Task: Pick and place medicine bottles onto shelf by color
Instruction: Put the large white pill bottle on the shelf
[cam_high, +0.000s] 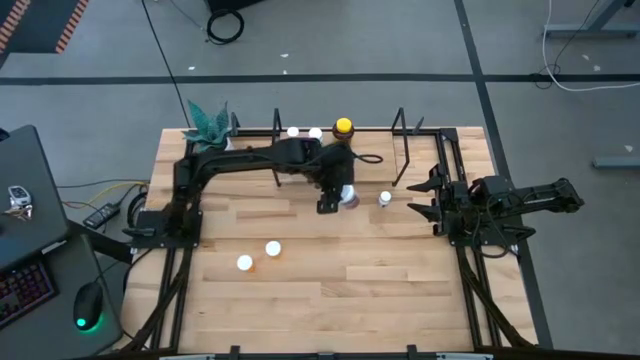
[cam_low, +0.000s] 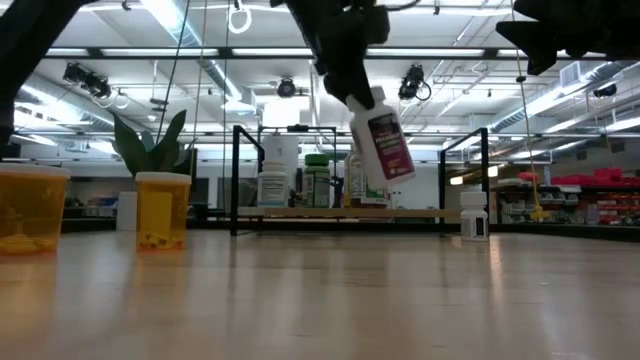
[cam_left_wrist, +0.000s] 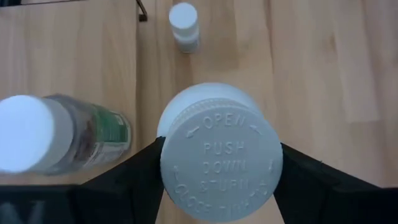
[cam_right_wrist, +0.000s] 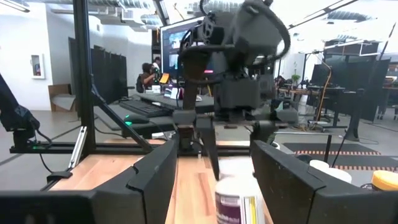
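At the far left corner of the table (cam_high: 300, 300) stands a white pot with a teal plant (cam_high: 210, 125). In the front left part of the table two orange bottles with white caps (cam_high: 259, 255) stand near each other; in the low view they show as yellow-orange bodies.

The shelf (cam_high: 340, 135) stands along the far edge, in the middle, with black wire uprights at both ends. On it there are three white-capped bottles (cam_high: 304, 132) and a larger yellow-capped bottle (cam_high: 343, 126).

The left gripper (cam_high: 335, 196) is just in front of the shelf. Its fingers (cam_left_wrist: 134, 180) are clamped on the white cap of a purple-labelled bottle (cam_low: 385, 140), which hangs tilted in the air, above the table.

A small white bottle (cam_high: 384, 198) stands on the table just beside it, to the right.

The right gripper (cam_high: 428, 198) waits near the right edge of the table, its jaws apart, holding nothing.
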